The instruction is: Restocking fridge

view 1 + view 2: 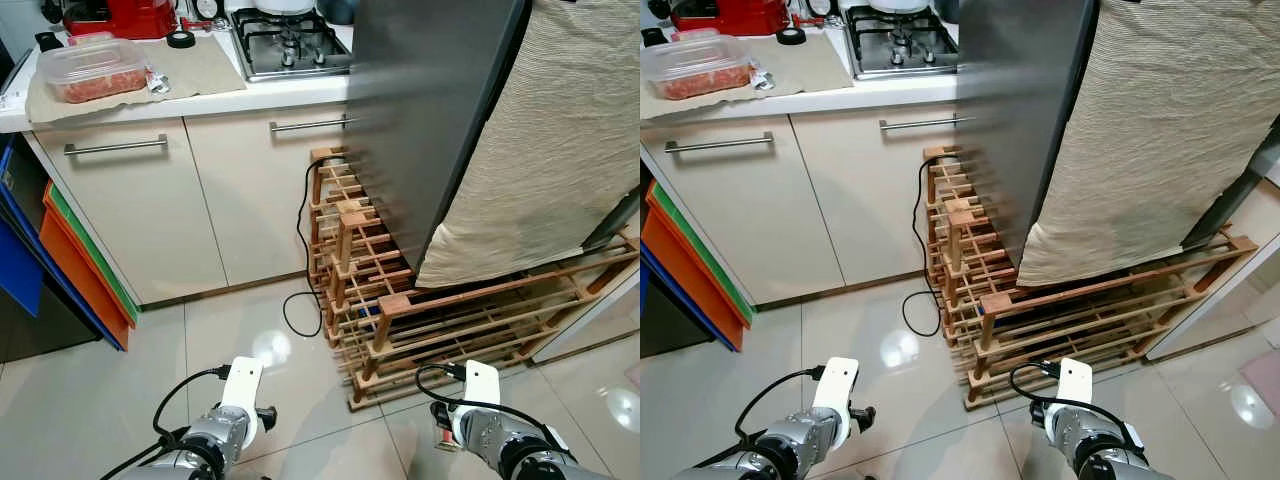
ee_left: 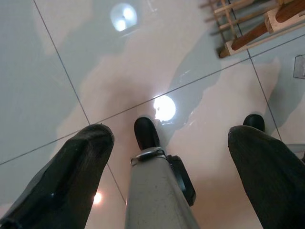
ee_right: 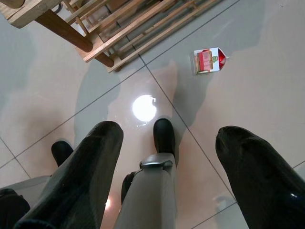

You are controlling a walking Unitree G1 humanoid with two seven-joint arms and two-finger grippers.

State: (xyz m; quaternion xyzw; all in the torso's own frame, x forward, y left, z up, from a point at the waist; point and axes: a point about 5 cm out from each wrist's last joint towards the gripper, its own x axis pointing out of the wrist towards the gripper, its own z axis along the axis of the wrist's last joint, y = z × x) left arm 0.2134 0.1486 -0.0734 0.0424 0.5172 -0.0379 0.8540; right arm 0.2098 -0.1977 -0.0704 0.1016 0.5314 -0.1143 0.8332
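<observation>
Fridge (image 1: 420, 110), grey, door shut, fills the upper right of the head view on top of a wooden rack (image 1: 420, 310). Left gripper (image 2: 167, 157) and right gripper (image 3: 167, 157) hang spread and empty. A small carton (image 3: 208, 60) lies on the floor tiles (image 1: 250, 340); stepping forward risks crushing it or snagging the black cable (image 1: 300, 250).

Red-and-white carton (image 3: 208, 60) on glossy pale grey floor tiles (image 3: 257, 95), light brown wooden rack (image 1: 420, 310), beige striped cloth (image 1: 550, 150), dark steel-grey fridge (image 1: 420, 100).
</observation>
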